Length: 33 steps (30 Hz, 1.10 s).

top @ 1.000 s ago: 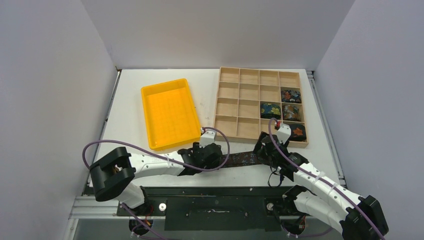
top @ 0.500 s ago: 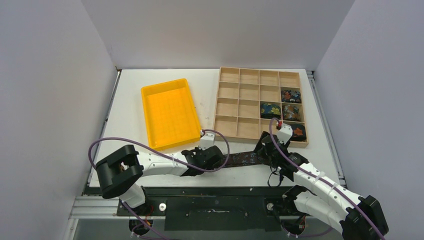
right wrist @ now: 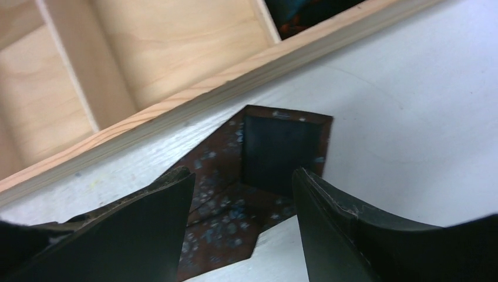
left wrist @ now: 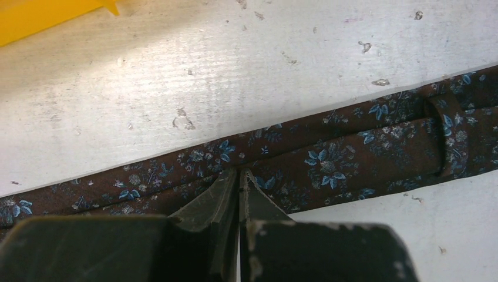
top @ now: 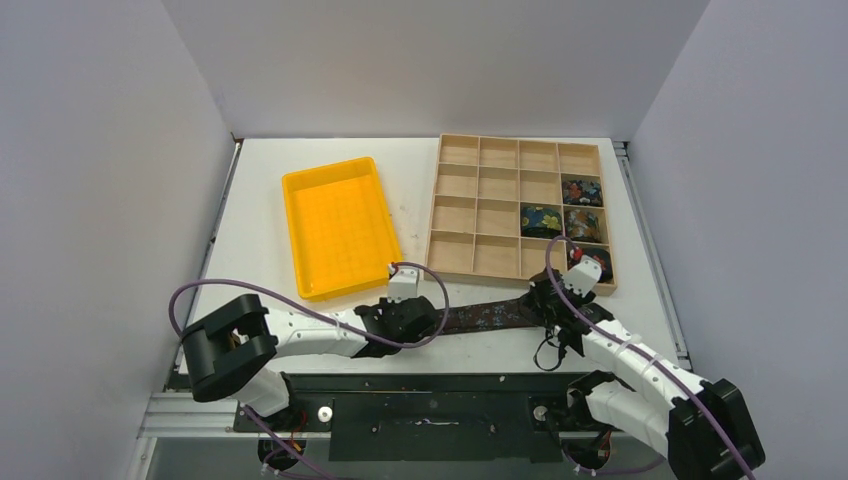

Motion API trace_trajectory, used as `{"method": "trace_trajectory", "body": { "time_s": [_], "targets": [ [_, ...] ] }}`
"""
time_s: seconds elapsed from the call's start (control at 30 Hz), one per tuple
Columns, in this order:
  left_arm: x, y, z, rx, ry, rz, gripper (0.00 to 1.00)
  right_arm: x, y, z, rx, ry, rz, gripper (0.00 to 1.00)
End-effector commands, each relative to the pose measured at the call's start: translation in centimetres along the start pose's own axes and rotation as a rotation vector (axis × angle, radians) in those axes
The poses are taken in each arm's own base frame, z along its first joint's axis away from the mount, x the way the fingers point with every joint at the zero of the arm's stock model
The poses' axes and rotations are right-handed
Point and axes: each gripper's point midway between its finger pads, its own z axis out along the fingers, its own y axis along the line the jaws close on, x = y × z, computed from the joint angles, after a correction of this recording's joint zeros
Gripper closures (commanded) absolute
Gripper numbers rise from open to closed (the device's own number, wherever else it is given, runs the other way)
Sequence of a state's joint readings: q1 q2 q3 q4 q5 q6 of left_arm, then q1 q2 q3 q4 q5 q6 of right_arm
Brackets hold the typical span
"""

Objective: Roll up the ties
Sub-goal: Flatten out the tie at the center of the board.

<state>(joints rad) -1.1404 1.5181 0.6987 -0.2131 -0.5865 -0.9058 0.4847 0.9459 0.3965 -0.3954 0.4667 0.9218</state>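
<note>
The left gripper (left wrist: 239, 179) is pressed fully closed, its two fingertips meeting midway across the width of the unrolled tie (left wrist: 329, 158); whether any cloth is caught between them cannot be told. This tie is dark brown with small blue flowers and lies flat on the white table (left wrist: 235, 70), its seamed underside up, with a narrow keeper loop (left wrist: 449, 138) of the same fabric crossing it farther along. The right gripper (right wrist: 242, 175) stands with its jaws well apart, straddling the tie's broad end, where the pointed tip is folded back to show a plain dark lining; neither finger visibly grips it. From above, the tie runs as a long strip between the two grippers near the table's front edge, just in front of the wooden compartment tray (top: 437, 200). Four rolled ties (top: 582, 190) sit in cells of the tray's two right-hand columns, the nearest partly hidden by the right wrist. A yellow bin (top: 330, 168) stands left of the tray.
</note>
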Motion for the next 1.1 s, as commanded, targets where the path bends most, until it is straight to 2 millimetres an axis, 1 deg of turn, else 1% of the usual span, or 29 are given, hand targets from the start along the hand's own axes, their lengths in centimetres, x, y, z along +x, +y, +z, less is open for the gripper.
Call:
{"method": "trace_trajectory", "body": {
  "time_s": [0.0, 0.07, 0.1, 0.13, 0.2, 0.27, 0.37, 0.43, 0.63, 0.73, 0.8, 0.83, 0.87, 0.9, 0.93, 1.0, 1.07],
  "targets": [
    [-0.2, 1.1, -0.3, -0.029, -0.028, -0.021, 1.00, 0.1, -0.6, 1.5, 0.024, 0.026, 0.071, 0.38],
    [-0.3, 1.3, -0.4, -0.030, -0.031, -0.025, 1.00, 0.6, -1.3, 2.3, 0.028, 0.057, 0.112, 0.40],
    [-0.3, 1.3, -0.5, -0.028, -0.031, -0.026, 1.00, 0.9, -1.7, 2.7, 0.036, 0.076, 0.127, 0.42],
    [-0.2, 1.3, -0.5, -0.025, -0.028, -0.027, 1.00, 1.2, -2.2, 3.0, 0.044, 0.091, 0.136, 0.47],
    [-0.2, 1.4, -0.6, -0.017, -0.028, -0.031, 1.00, 1.4, -2.7, 3.5, 0.050, 0.125, 0.160, 0.61],
    [-0.1, 1.7, -0.8, -0.016, -0.031, -0.035, 1.00, 1.4, -3.1, 3.7, 0.052, 0.140, 0.174, 0.71],
    [-0.2, 2.3, -0.9, -0.027, -0.035, -0.041, 1.00, 1.6, -3.4, 3.9, 0.060, 0.160, 0.178, 0.82],
    [-0.2, 2.7, -1.0, -0.035, -0.040, -0.046, 1.00, 1.6, -3.4, 3.9, 0.065, 0.164, 0.177, 0.87],
    [-0.2, 3.7, -1.3, -0.047, -0.051, -0.057, 1.00, 1.4, -3.6, 3.7, 0.073, 0.152, 0.187, 0.92],
    [-0.1, 4.3, -1.4, -0.067, -0.051, -0.058, 1.00, 1.0, -4.0, 3.4, 0.092, 0.131, 0.205, 0.95],
    [-0.2, 4.1, -1.4, -0.056, -0.050, -0.062, 1.00, 0.2, -4.0, 3.1, 0.085, 0.095, 0.224, 0.95],
    [-0.2, 3.6, -1.5, -0.028, -0.047, -0.058, 1.00, 0.0, -3.8, 3.0, 0.073, 0.089, 0.225, 0.95],
    [-0.1, 2.9, -1.6, 0.010, -0.038, -0.038, 0.92, -0.1, -3.5, 2.8, 0.050, 0.090, 0.219, 0.93],
    [-0.1, 2.4, -1.8, 0.035, -0.032, -0.034, 0.74, -0.4, -2.9, 2.5, 0.020, 0.093, 0.206, 0.87],
    [-0.1, 1.8, -2.2, 0.066, -0.033, -0.030, 0.62, -0.7, -2.4, 2.1, -0.001, 0.097, 0.191, 0.78],
    [-0.4, 0.7, -3.2, 0.127, -0.043, -0.025, 0.44, -2.2, -1.9, 0.9, -0.005, 0.060, 0.163, 0.58],
    [-1.2, -0.1, -4.3, 0.178, -0.065, -0.042, 0.30, -3.2, -1.1, -0.3, -0.042, 0.031, 0.144, 0.44]
  ]
}}
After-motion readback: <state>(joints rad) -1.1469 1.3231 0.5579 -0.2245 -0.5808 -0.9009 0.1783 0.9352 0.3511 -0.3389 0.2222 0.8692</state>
